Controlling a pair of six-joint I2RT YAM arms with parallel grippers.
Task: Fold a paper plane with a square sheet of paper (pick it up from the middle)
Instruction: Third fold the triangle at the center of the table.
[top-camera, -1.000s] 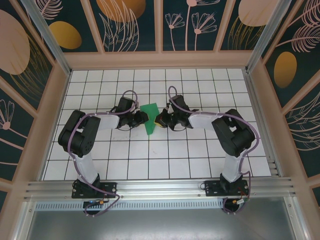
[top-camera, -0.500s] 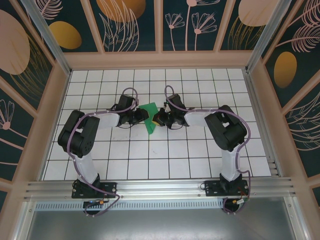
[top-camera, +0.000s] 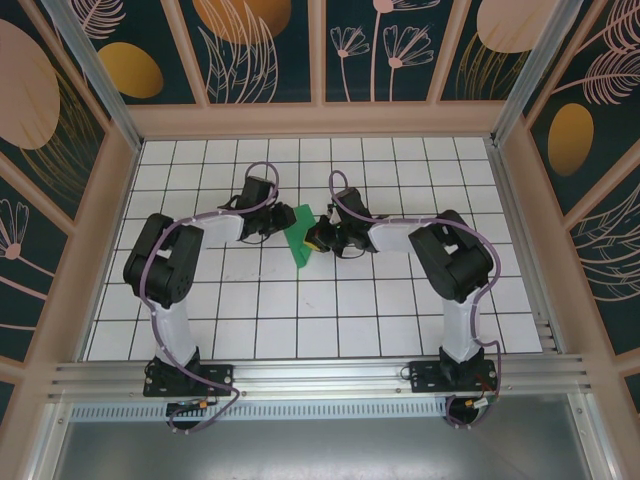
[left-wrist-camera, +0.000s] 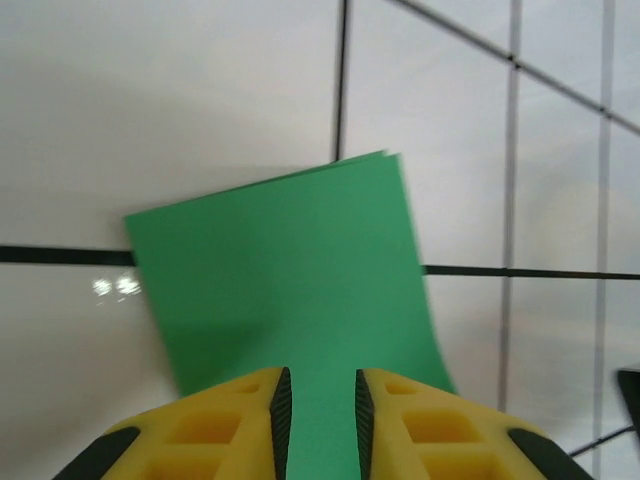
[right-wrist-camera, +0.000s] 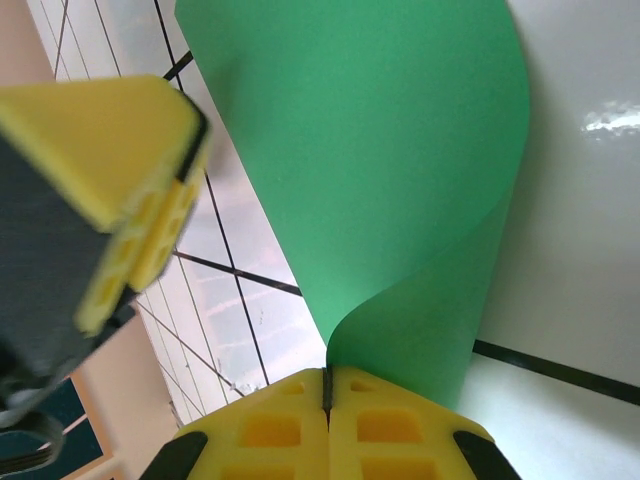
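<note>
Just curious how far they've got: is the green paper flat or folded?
Folded over: the paper curls back on itself into the shut right gripper.

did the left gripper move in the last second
Yes. The left gripper has shifted toward the far wall, judged against the grid lines of the table beside the green paper.

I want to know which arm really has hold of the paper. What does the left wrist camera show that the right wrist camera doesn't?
Left wrist view: the left gripper has its fingers slightly apart. The green paper runs between them and lies flat beyond, across a black grid line.

Right wrist view: the right gripper is shut, pinching a curled-up edge of the paper. A yellow finger of the left gripper sits close by on the left.

Both views: the same green paper over the white tiled table.
</note>
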